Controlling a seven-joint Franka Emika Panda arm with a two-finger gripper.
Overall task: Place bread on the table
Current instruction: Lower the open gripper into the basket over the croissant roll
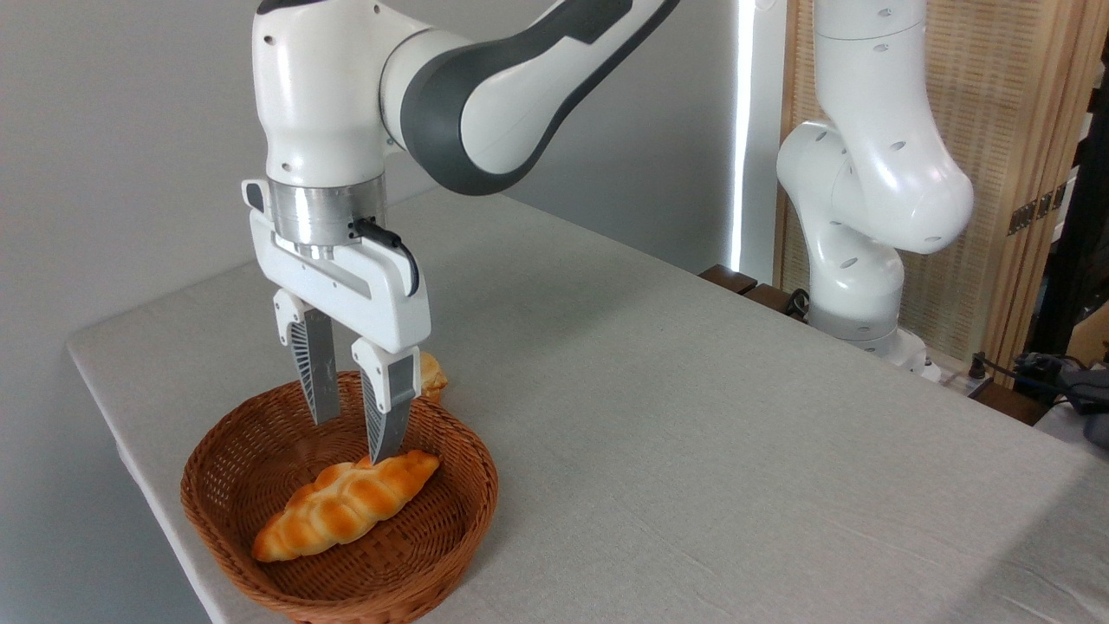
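The bread (345, 503), a long braided golden-orange loaf, lies flat inside the round brown wicker basket (221, 511) at the front left of the table (676, 433). My gripper (351, 440) hangs open over the basket, pointing down. Its nearer fingertip is level with the loaf's right end and overlaps it in the picture; whether it touches the loaf I cannot tell. The other finger is behind, over the basket's floor. Nothing is held between the fingers.
A small pale bun (432, 378) peeks out behind the basket, mostly hidden by the gripper. The arm's white base (853, 286) stands at the table's far right edge. The table's left edge runs close beside the basket. Grey cloth stretches to the right.
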